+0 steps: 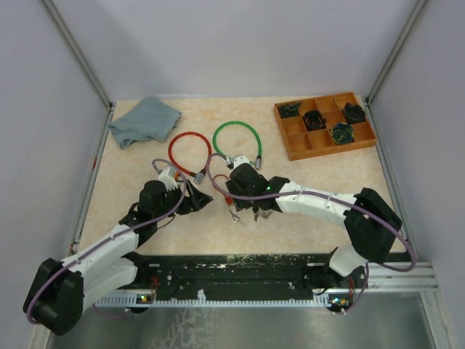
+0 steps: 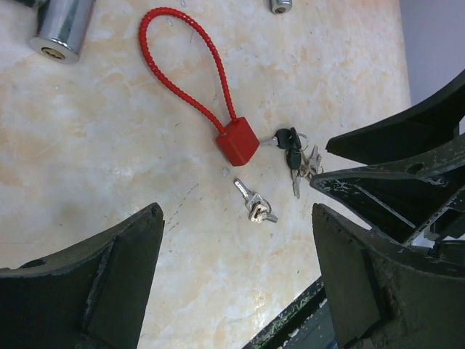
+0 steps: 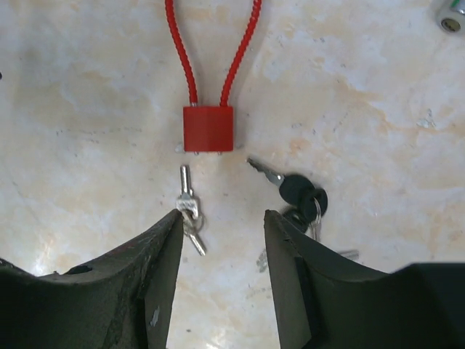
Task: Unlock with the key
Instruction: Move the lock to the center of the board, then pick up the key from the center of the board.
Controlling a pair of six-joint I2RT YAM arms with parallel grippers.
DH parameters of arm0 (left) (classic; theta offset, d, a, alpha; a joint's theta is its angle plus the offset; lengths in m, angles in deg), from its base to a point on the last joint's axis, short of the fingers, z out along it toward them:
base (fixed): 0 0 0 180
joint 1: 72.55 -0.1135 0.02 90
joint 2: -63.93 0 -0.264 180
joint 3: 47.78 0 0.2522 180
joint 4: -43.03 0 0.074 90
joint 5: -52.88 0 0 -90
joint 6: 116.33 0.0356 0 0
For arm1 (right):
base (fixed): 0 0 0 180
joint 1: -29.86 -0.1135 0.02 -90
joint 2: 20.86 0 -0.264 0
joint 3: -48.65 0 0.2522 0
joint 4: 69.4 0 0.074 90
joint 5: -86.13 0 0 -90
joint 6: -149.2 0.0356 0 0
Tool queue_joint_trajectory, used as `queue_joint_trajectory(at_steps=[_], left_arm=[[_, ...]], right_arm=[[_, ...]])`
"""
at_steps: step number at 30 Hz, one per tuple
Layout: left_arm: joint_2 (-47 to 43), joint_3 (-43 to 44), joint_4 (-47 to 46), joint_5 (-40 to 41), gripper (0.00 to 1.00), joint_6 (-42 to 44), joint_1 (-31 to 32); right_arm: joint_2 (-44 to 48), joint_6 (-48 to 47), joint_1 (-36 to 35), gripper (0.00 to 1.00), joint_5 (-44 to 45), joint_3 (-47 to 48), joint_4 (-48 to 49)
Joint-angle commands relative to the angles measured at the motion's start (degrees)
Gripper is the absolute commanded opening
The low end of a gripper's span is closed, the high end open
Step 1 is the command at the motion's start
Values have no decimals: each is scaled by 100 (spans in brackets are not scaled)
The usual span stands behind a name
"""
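Near the middle of the desk (image 1: 327,174) the left gripper (image 2: 236,211) hangs spread wide and empty, the red cable lock (image 3: 208,129) lies beside it with silver keys (image 3: 189,207) just off its body (black-headed keys (image 3: 298,193) to their right), and the right gripper (image 3: 221,214) hovers parted over them, pinching nothing.

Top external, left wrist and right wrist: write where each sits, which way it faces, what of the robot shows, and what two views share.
Top external: above and behind the robot, facing down on the table; left arm and right arm show.
Left wrist: on the left arm, facing down at the red lock; open left gripper shows.
Right wrist: on the right arm, facing down; open right gripper shows.
Shared: both wrist views show red lock and silver keys.
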Motion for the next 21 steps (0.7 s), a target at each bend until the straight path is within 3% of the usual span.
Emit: queue_joint_trajectory(at_steps=[1,21], left_arm=[[193,179,-320,-424,88,34,-4],[962,418,-651,-790,88,59,312]], right_arm=[[415,-278,-24,48,123,-329,-103],[321,-469,293,44,-132,-993,128]])
